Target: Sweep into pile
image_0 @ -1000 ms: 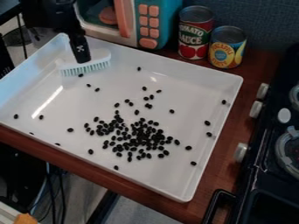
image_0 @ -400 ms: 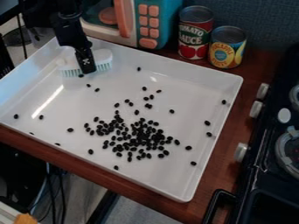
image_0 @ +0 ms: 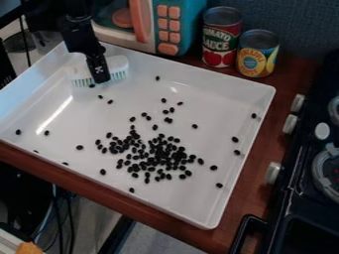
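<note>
Whether the jaws are spread or pressed together, I can't tell from where I stand. They are at the low end of the one black gripper (image_0: 100, 75), which hangs tilted over the far left corner of a single white tray (image_0: 208, 221), right in front of one scrub brush (image_0: 118, 64). That brush has a white back and a fringe of pale green bristles pointing toward me, and it is inside the tray.

The black beans (image_0: 159, 156) are too many to count surely, dozens of them, most crowded in one loose heap a little toward the near side of the tray's middle. Strays lie apart from it: three close to the bristles, one alone near the far wall, two over at the left, and five down the right side.

Behind the tray I see two cans, a taller tomato sauce can (image_0: 222, 42) and a shorter pineapple can (image_0: 257, 54) just beside it. One toy microwave (image_0: 189, 25) is at the back too, with seven coral buttons (image_0: 168, 48) and one coral handle. To the right is one black toy stove (image_0: 298, 198) with three silver knobs (image_0: 273, 172) along its side and parts of two burners.
</note>
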You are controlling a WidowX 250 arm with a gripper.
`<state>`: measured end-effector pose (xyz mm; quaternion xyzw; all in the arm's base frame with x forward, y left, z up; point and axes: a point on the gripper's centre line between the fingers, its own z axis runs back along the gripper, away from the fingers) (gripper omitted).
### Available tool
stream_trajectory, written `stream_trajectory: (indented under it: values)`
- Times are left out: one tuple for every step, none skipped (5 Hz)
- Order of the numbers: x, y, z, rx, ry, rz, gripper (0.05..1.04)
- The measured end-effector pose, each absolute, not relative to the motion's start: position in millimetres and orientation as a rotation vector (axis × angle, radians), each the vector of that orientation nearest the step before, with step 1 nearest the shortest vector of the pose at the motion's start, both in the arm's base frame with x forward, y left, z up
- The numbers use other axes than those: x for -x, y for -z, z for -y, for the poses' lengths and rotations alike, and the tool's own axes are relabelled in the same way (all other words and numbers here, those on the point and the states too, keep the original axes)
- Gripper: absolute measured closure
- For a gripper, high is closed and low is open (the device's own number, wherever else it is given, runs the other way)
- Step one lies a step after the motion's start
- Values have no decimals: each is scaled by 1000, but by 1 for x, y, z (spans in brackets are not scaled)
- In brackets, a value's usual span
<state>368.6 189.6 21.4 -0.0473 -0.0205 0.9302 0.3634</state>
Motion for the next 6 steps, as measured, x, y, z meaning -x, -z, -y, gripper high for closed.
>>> stream_trajectory:
  values:
    - [-361, -21, -179, 118, -2392, 30, 329]
    - [-351, -22, -166, 110, -2388, 2, 329]
    - [-342, -23, -157, 118, -2413, -19, 329]
    - [-335, -19, -143, 127, -2427, -5, 329]
    - [-329, -18, -134, 152, -2447, 29, 329]
    - [-322, -17, -122, 165, -2446, 44, 329]
